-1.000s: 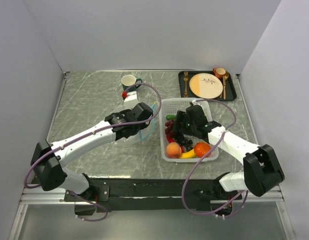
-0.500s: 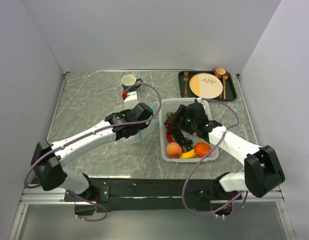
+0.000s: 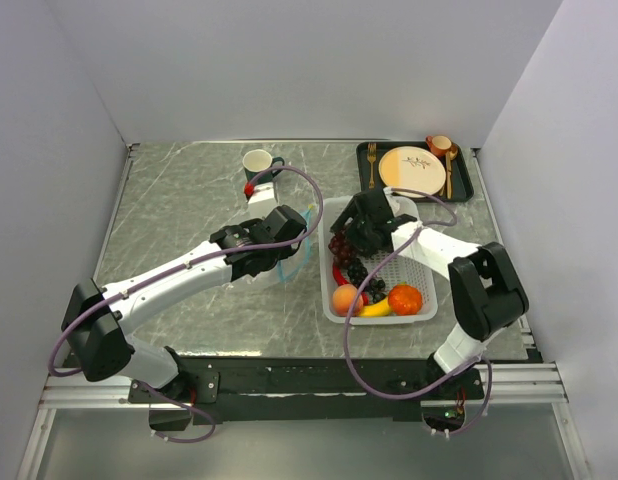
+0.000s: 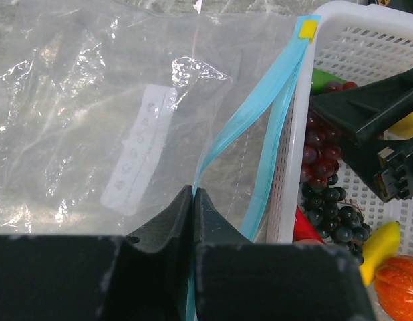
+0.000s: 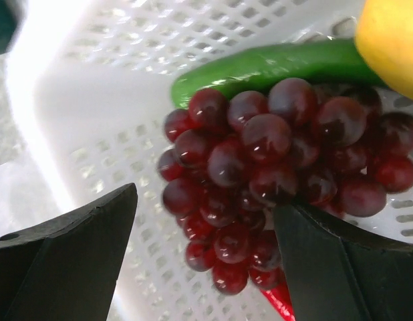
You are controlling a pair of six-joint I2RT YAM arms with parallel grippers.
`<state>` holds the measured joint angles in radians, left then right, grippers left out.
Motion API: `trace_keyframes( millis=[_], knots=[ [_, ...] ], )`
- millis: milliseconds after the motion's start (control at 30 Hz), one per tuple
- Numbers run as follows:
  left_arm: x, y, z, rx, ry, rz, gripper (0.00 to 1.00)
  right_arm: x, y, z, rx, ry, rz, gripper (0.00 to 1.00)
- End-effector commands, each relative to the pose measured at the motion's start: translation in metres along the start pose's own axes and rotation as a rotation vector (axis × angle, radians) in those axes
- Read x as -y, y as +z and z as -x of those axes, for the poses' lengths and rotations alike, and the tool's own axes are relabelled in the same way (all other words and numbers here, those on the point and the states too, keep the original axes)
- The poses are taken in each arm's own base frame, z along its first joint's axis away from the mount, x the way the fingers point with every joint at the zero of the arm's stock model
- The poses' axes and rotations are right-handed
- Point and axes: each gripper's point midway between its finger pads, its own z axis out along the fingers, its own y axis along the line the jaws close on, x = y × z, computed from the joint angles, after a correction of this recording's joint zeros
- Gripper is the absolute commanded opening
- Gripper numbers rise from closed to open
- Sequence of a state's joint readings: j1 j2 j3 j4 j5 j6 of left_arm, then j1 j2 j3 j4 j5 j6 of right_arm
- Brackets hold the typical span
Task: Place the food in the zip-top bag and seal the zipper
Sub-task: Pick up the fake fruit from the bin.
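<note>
The grapes (image 5: 260,167) lie in the basket (image 5: 93,87), pressed against the pepper (image 5: 273,63) with the lemon (image 5: 390,40) just beyond. Your right gripper (image 5: 206,207) straddles the bunch with its jaws spread wide and nothing grasped. The bag (image 4: 93,100) hangs from your left gripper just left of the basket. Your left gripper (image 4: 193,194) is clenched on one lip of the zipper (image 4: 273,160), so the mouth gapes only a narrow slit.

The risks, as I judge them:
- If you close on the bunch's lumpy edge, you may pinch only a few grapes, and the rest could twist free on the lift
- If you close too far back, the pepper may come up with them
- The basket wall stands between bunch and bag – carry low and the grapes may snag on it
- The bag is thin and slack, so a push at its narrow mouth could fold the lip shut or drag the film from your left pinch
</note>
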<state>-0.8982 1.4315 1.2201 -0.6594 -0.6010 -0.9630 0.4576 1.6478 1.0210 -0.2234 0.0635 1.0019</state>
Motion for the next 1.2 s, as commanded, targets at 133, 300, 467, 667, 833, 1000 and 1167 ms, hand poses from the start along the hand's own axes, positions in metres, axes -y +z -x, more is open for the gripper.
trace_keyframes(
  millis=[133,300,467,667,833,1000,1167],
  knots=[
    [0.003,-0.008,0.014,0.039,-0.017,-0.015,0.09,0.021,0.013,-0.005,-0.022,0.03,-0.1,0.87],
    [0.003,-0.006,0.012,0.033,-0.014,-0.014,0.09,0.034,0.022,-0.014,-0.049,-0.017,-0.135,0.74],
    [0.003,-0.007,0.012,0.032,-0.014,-0.012,0.09,0.028,0.019,-0.013,-0.031,-0.048,-0.067,0.47],
    [0.005,-0.007,0.013,0.029,-0.013,-0.02,0.09,0.012,-0.01,0.01,0.074,-0.105,0.018,0.25],
    [0.007,-0.007,0.014,0.031,-0.015,-0.025,0.09,-0.001,-0.048,0.024,0.181,-0.188,0.121,0.25],
    [0.008,-0.005,0.013,0.027,-0.017,-0.026,0.09,-0.014,-0.085,0.033,0.229,-0.288,0.203,0.27],
    [0.013,-0.004,0.015,0.024,-0.023,-0.034,0.09,-0.031,-0.112,0.023,0.202,-0.386,0.332,0.29]
  ],
)
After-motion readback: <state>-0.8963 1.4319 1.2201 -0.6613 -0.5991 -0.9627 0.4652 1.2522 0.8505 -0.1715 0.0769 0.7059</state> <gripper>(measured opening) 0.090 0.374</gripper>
